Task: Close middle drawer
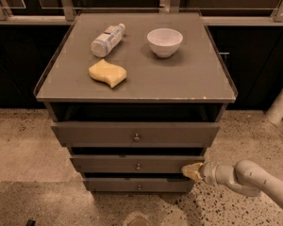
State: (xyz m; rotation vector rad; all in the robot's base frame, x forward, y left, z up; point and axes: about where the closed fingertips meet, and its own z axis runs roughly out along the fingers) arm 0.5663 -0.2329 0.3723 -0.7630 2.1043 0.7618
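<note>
Camera view looks down on the middle drawer (pixel 108 164), which sits partly pulled out, a small round knob (pixel 138 166) at the centre of its low front. Just above it the top drawer (pixel 99 133) juts out further and overhangs it. Just below it the bottom drawer (pixel 113 185) sits further back. My gripper (pixel 192 171) is at the right end of the middle drawer's front, its pale tip touching or just beside that face; whether it is set wide or narrow I cannot tell. My arm (pixel 254 178) comes in from the right of the drawer, low over the speckled floor (pixel 23 149). Well above the drawer, the tabletop (pixel 188 76) carries a plastic bottle (pixel 107 40) lying on its side, a white bowl (pixel 164 41) and a yellow sponge (pixel 107 73).
</note>
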